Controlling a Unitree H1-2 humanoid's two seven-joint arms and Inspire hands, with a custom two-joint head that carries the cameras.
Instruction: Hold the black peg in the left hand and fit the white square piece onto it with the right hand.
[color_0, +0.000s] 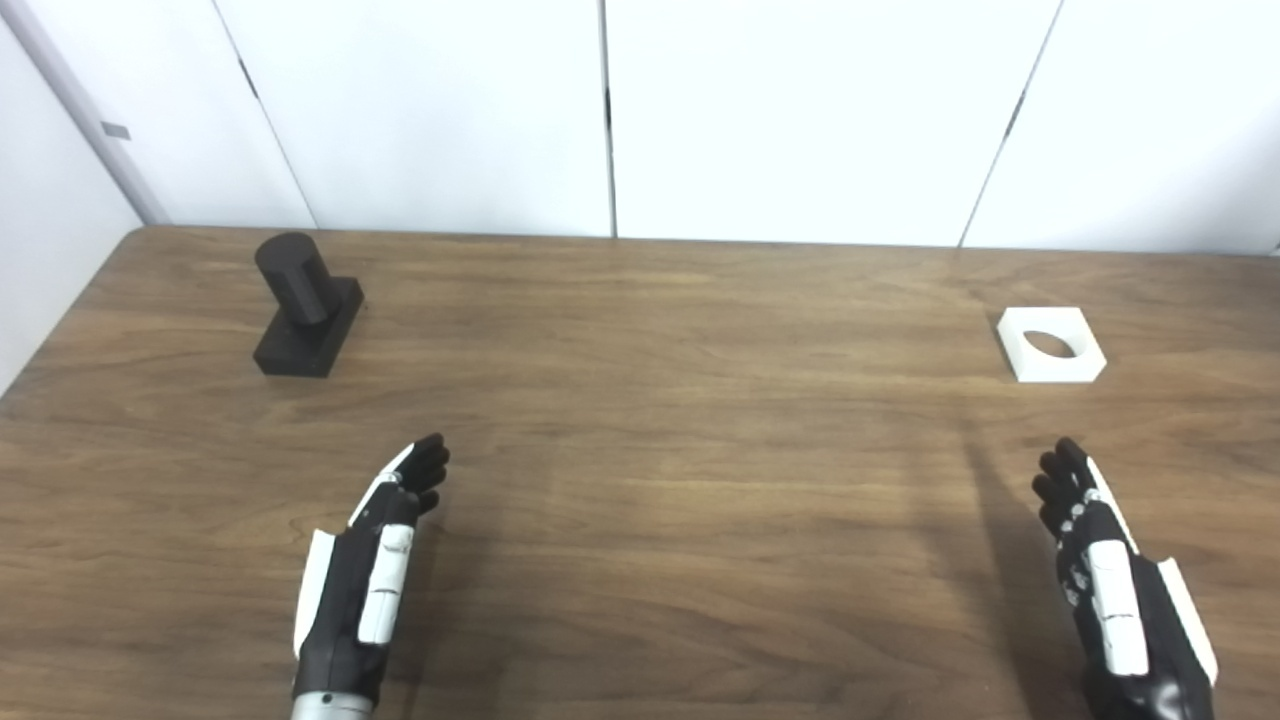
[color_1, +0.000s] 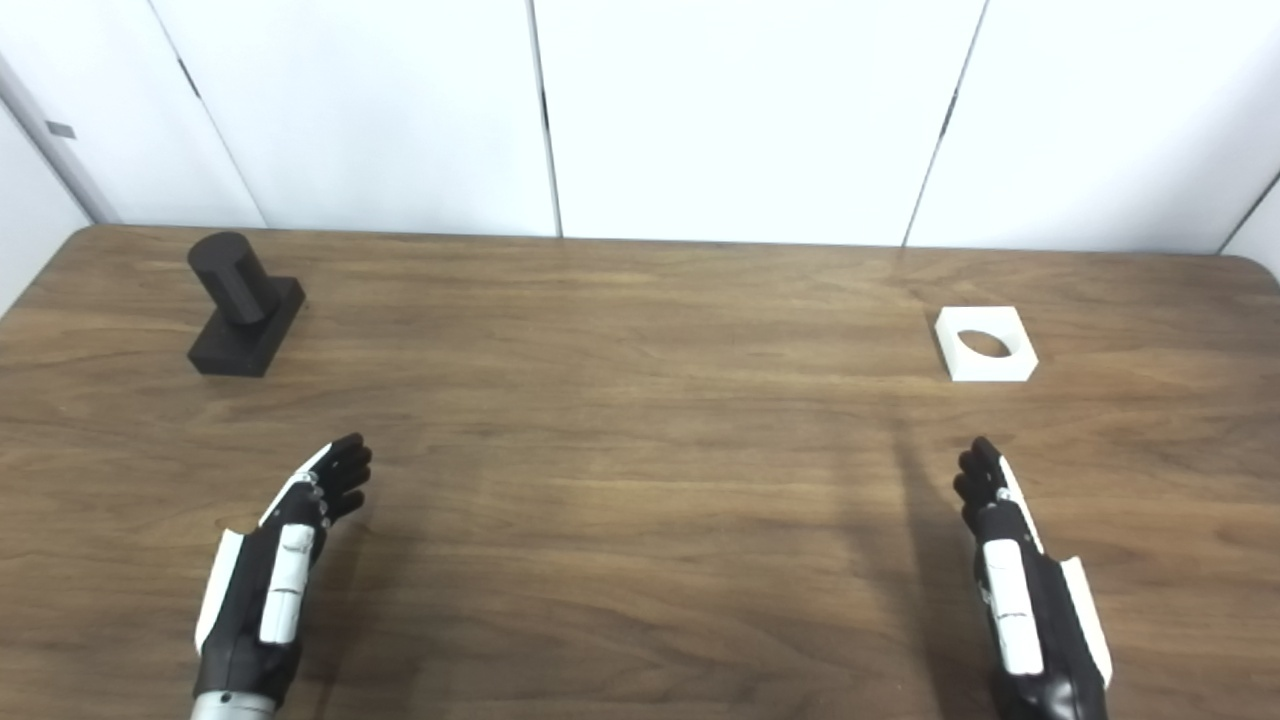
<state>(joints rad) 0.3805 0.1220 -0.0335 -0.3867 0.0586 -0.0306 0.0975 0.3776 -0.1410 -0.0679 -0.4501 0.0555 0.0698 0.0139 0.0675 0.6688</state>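
Note:
The black peg (color_0: 305, 302), a round post on an oblong base, stands upright at the far left of the wooden table (color_0: 640, 450). The white square piece (color_0: 1051, 344), with a round hole through it, lies flat at the far right. My left hand (color_0: 375, 565) is open and empty over the near left of the table, well short of the peg. My right hand (color_0: 1105, 575) is open and empty over the near right, short of the white piece. Both also show in the right eye view: the left hand (color_1: 280, 560) and the right hand (color_1: 1015, 575).
A white panelled wall (color_0: 640, 110) rises right behind the table's far edge. The table's left edge runs close to the peg.

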